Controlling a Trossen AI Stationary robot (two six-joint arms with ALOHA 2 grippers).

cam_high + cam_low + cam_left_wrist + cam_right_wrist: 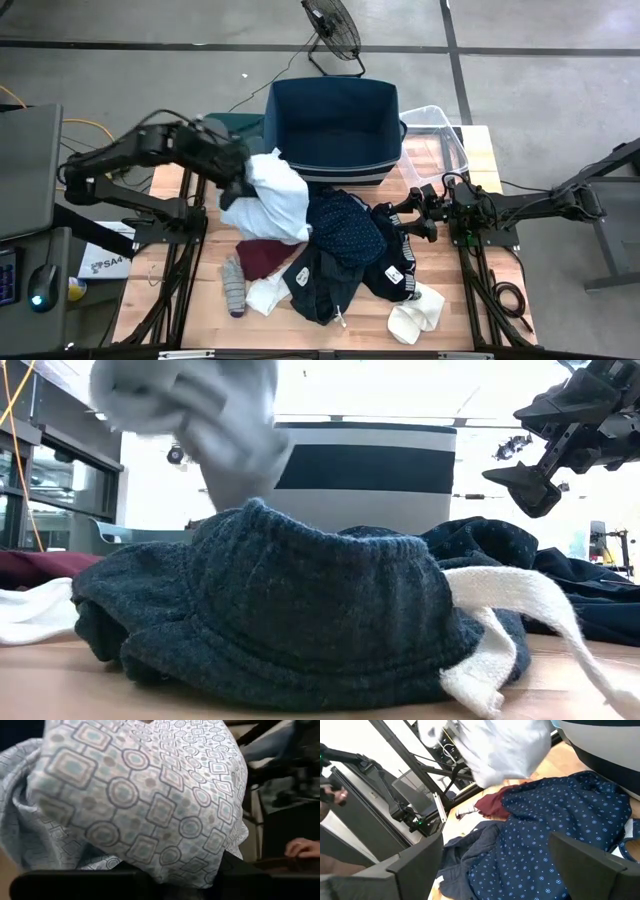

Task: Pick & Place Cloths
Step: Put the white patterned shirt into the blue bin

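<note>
Left claw (238, 185) clamped on pale blue-white garment (275, 195), lifted.

pale blue-white cloth (275, 195) printed with circles and squares. navy cloth (345, 225) with small pale dots. maroon cloth (262, 257). charcoal knit garment (280, 610). striped grey sock (233, 285). white socks (415, 315). navy bin (335, 125) with a white band. pale wooden table (170, 290).
</note>
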